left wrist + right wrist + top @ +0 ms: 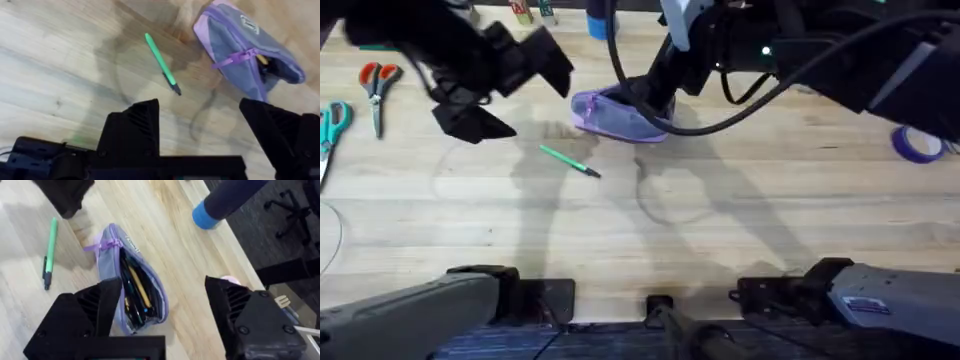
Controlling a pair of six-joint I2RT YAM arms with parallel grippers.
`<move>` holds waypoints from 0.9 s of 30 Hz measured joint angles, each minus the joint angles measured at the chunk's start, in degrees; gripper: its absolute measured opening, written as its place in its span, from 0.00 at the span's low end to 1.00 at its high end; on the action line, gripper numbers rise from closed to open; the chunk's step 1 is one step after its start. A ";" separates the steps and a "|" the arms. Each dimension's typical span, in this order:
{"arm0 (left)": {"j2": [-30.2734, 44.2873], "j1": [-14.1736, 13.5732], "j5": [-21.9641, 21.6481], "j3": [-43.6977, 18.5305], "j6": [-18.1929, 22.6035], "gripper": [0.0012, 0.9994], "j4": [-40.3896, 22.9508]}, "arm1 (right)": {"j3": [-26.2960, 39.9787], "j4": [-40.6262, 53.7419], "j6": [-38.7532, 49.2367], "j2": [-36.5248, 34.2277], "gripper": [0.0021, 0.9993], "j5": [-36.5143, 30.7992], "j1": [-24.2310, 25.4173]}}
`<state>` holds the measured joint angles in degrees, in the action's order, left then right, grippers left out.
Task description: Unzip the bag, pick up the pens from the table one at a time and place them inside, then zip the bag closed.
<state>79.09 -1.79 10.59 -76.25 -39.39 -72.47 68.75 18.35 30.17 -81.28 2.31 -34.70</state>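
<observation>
You are mid-way through the loading step: the lavender pouch [616, 113] lies unzipped toward the far middle of the wooden table [740, 230], and the green pen [570, 161] lies alone just near-left of it. Your left gripper [200, 125] hangs above that pen with fingers spread and nothing between them; your right gripper [160, 315] is spread over the pouch, empty too. Next, lower the left fingers astride the pen's barrel. The right wrist view reveals pens already inside the pouch's mouth, which the overhead view hides.
</observation>
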 joint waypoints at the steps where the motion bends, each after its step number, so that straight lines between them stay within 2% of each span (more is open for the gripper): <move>1: 0.00 -1.78 -1.92 0.00 -1.39 1.00 0.00 | 0.00 0.32 0.00 0.00 1.00 -0.18 0.00; 4: -0.02 -5.98 -7.16 0.00 -5.01 1.00 0.35 | 0.00 0.92 0.02 0.00 1.00 -0.70 0.00; 8: -0.02 -8.24 -10.76 0.73 -8.22 0.99 1.84 | 0.00 0.99 0.00 0.00 1.00 -1.52 0.00; 11: -0.02 -8.30 -12.06 3.34 -10.39 0.99 2.56 | 0.00 1.01 0.00 0.02 1.00 -1.91 0.00; 14: -0.02 -8.30 -12.28 7.18 -11.59 0.99 5.87 | 0.00 1.01 0.00 0.00 1.00 -2.15 0.00; 18: 0.00 -8.30 -11.88 11.96 -12.30 0.99 12.25 | 0.00 1.01 0.00 0.00 1.00 -2.32 0.00; 27: -0.02 -8.30 -11.84 22.24 -13.58 0.99 21.56 | 0.00 1.01 0.00 0.02 1.00 -2.34 0.00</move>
<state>79.07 -10.09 -1.26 -54.00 -52.97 -50.90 68.75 19.35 30.17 -81.25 -0.03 -34.70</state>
